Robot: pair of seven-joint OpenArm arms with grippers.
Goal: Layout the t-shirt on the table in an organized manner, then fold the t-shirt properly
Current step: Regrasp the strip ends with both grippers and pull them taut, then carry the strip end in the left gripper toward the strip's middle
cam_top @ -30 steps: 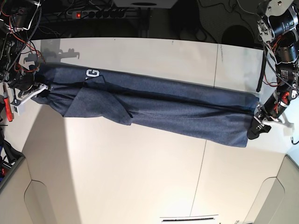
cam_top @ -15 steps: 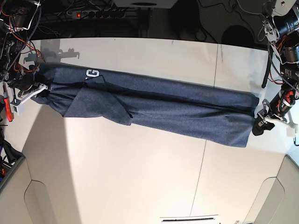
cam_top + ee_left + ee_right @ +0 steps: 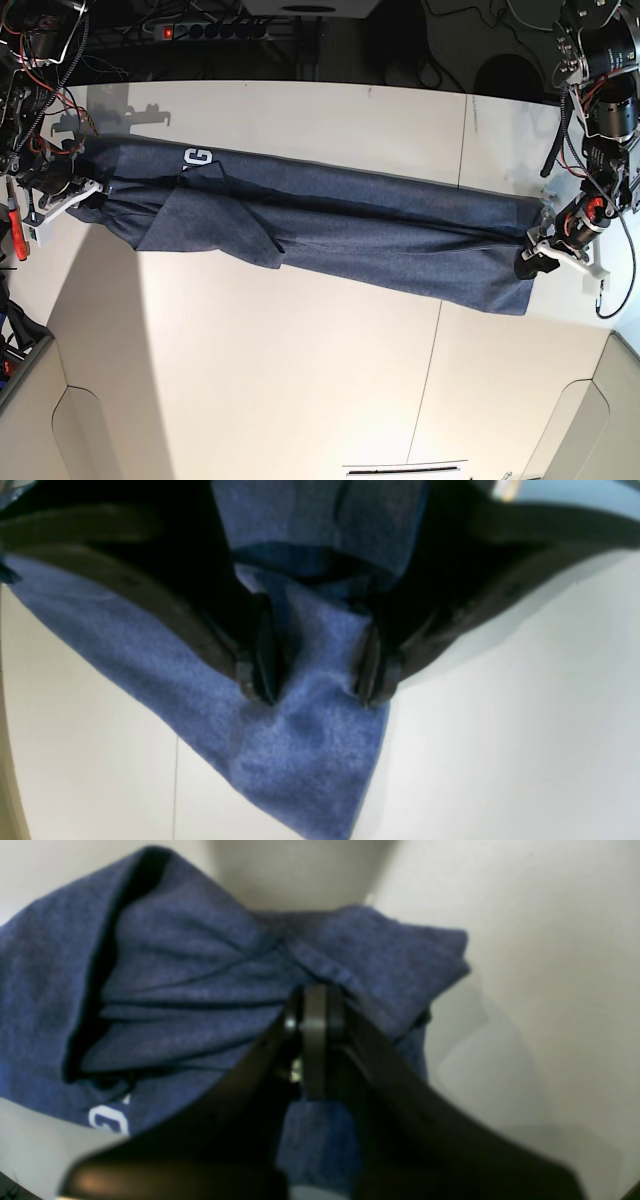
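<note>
Base view shows the long heathered navy-blue cloth t-shirt (image 3: 330, 225) stretched as a folded band across the wide smooth white worktop (image 3: 300, 380), white lettering near its left end. The right pincer (image 3: 312, 1005) is clamped tight on bunched fabric at that end. The left pincer (image 3: 312, 680) stands partly open over the opposite corner, its fingertips (image 3: 260, 680) resting against the cloth without pinching it
</note>
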